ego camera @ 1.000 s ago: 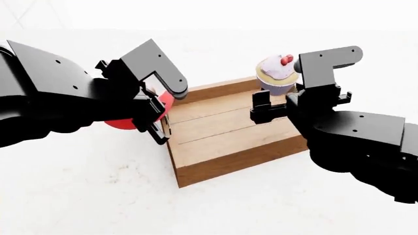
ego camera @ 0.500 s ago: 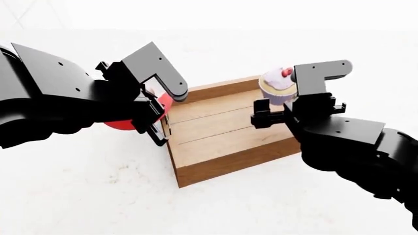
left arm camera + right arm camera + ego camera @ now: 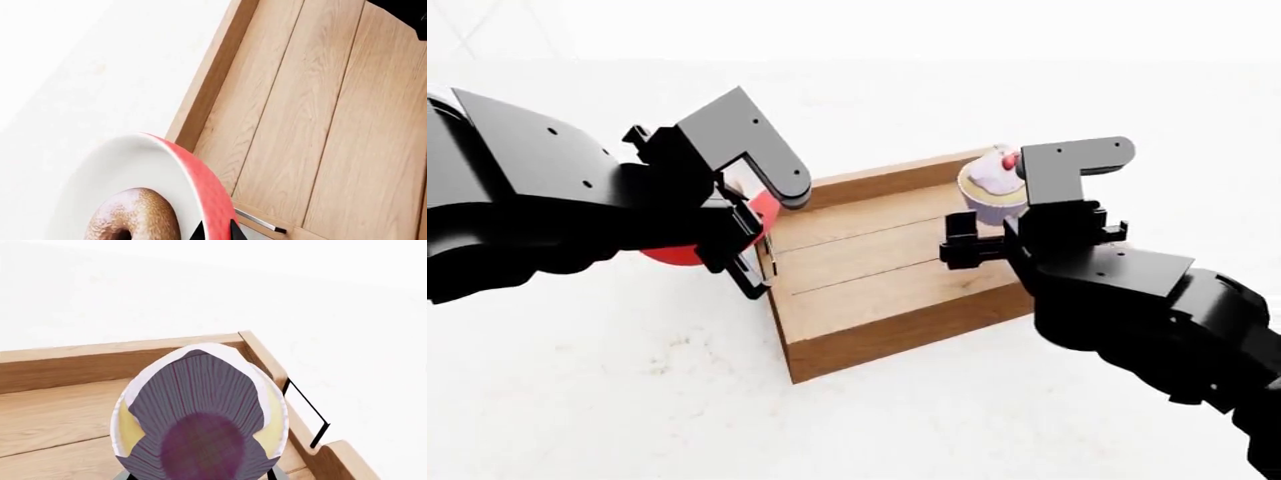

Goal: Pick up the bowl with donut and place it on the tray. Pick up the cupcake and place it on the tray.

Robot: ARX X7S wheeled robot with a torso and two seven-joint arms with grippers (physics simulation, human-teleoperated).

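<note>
The left gripper (image 3: 747,215) is clamping the bowl (image 3: 200,180), donut (image 3: 133,217) inside, beside the tray (image 3: 868,290). The right gripper (image 3: 1014,205) is gripping the cupcake (image 3: 200,425) above the tray's far corner.

Bright, even, overexposed white render; faint soft shadows; slight blur; no glare.

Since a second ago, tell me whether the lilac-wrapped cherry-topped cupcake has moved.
Yes. The cupcake, held in the right gripper, has dropped lower and come inward over the wooden tray's far right corner.

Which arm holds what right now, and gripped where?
Left gripper holds the bowl by its rim; right gripper holds the cupcake by its wrapper base.
</note>
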